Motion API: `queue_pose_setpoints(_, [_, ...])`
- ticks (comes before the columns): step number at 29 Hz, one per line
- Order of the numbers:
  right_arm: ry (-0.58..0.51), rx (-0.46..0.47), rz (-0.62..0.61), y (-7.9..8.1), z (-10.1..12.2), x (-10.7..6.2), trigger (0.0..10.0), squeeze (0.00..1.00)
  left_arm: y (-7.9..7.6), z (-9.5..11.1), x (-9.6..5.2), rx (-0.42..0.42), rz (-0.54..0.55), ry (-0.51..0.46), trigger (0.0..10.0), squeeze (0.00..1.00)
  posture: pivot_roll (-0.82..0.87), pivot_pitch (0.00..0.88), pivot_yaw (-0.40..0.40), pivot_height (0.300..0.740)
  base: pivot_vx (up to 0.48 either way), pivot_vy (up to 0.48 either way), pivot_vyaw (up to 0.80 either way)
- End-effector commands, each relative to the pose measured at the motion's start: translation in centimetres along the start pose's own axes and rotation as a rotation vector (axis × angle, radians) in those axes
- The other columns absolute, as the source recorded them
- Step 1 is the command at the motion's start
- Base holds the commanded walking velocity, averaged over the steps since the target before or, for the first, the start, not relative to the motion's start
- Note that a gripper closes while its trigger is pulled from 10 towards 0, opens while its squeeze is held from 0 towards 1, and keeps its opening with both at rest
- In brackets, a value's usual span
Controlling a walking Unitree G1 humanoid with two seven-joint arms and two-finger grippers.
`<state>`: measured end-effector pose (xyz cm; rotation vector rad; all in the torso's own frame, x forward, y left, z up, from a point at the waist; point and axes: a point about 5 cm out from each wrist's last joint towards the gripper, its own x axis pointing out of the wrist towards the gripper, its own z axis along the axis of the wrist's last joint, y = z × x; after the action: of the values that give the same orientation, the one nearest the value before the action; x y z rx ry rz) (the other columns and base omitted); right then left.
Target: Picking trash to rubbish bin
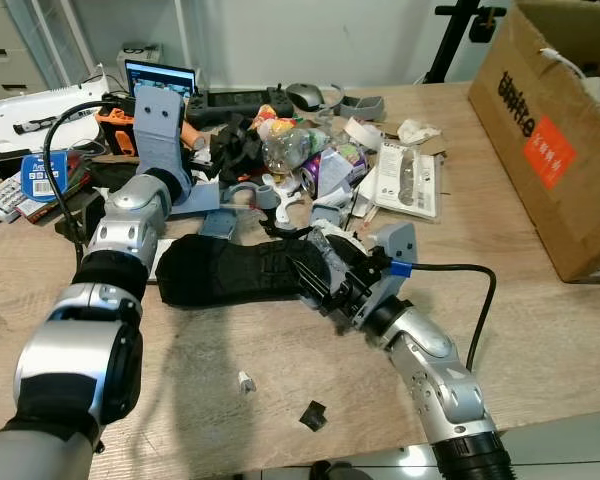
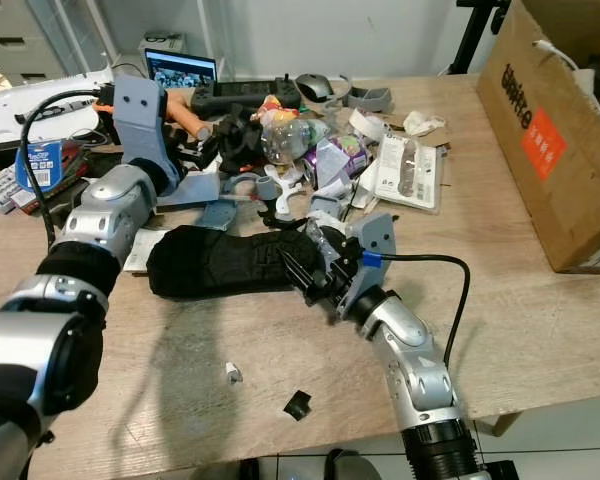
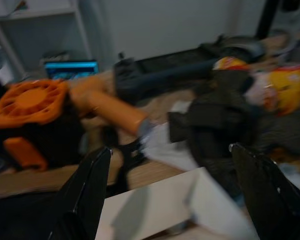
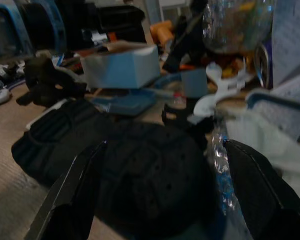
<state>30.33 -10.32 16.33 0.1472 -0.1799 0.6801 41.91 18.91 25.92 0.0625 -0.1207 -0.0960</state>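
My two arms reach over a cluttered wooden table (image 1: 540, 320) of trash.

On the left, my left gripper (image 3: 170, 190) hovers raised above the back of the pile, fingers spread wide with nothing between them, near an orange tool (image 3: 35, 107); I judge it is waiting its turn. In the middle lies a black shoe (image 1: 230, 268), flat on the wood. My right gripper (image 1: 315, 272) hovers low at its end, fingers open on either side of it, beside crinkled clear plastic (image 4: 222, 175), seemingly lined up to pinch. Two small scraps (image 1: 280, 398) lie nearer me. At far right stands a cardboard box (image 1: 550, 140), probably serving as the bin.
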Motion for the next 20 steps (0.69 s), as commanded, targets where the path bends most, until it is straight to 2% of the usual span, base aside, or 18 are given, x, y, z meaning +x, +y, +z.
queue_pose_setpoints(1, [0.005, 0.019, -0.001, 0.4, -0.2, -0.4, 10.0, 1.00, 1.2, -0.2, -0.2, 0.014, 0.056, 0.011, 10.0, 0.00, 0.04, 0.296, 0.051, 0.740, 0.000, 0.000, 0.00])
queue_pose_setpoints(6, [0.011, 0.032, -0.005, 0.8, -0.5, -0.8, 10.0, 1.00, 2.1, -0.1, -0.3, 0.061, 0.095, 0.018, 10.0, 0.00, 0.05, 0.313, 0.054, 0.740, 0.000, 0.000, 0.00])
queue_pose_setpoints(9, [0.017, 0.038, -0.002, 1.0, -0.6, -0.8, 10.0, 1.00, 2.3, -0.6, -0.4, 0.143, 0.088, 0.052, 10.0, 0.00, 0.05, 0.323, 0.053, 0.740, 0.000, 0.000, 0.00])
queue_pose_setpoints(10, [0.017, 0.038, -0.002, 1.0, -0.6, -0.8, 10.0, 1.00, 2.3, -0.6, -0.4, 0.143, 0.088, 0.052, 10.0, 0.00, 0.05, 0.323, 0.053, 0.740, 0.000, 0.000, 0.00])
queue_pose_setpoints(12, [0.018, 0.039, 0.001, 0.9, -0.5, -0.7, 10.0, 1.00, 1.3, -1.4, -0.3, 0.211, -0.033, 0.092, 10.0, 0.00, 0.05, 0.322, 0.051, 0.740, 0.000, 0.000, 0.00])
queue_pose_setpoints(15, [0.018, 0.039, 0.002, 0.9, -0.5, -0.7, 10.0, 1.00, 1.0, -1.5, -0.4, 0.223, -0.060, 0.099, 10.0, 0.00, 0.05, 0.322, 0.051, 0.740, 0.000, 0.000, 0.00])
queue_pose_setpoints(18, [0.016, 0.034, 0.009, 0.9, -0.3, -0.5, 10.0, 1.00, -0.6, -2.8, -0.7, 0.327, -0.286, 0.173, 10.0, 0.00, 0.05, 0.315, 0.049, 0.740, 0.000, 0.000, 0.00])
queue_pose_setpoints(20, [0.017, 0.032, 0.012, 0.8, -0.2, -0.5, 10.0, 1.00, -1.2, -3.2, -0.9, 0.350, -0.390, 0.201, 10.0, 0.00, 0.05, 0.305, 0.049, 0.740, 0.000, 0.000, 0.00])
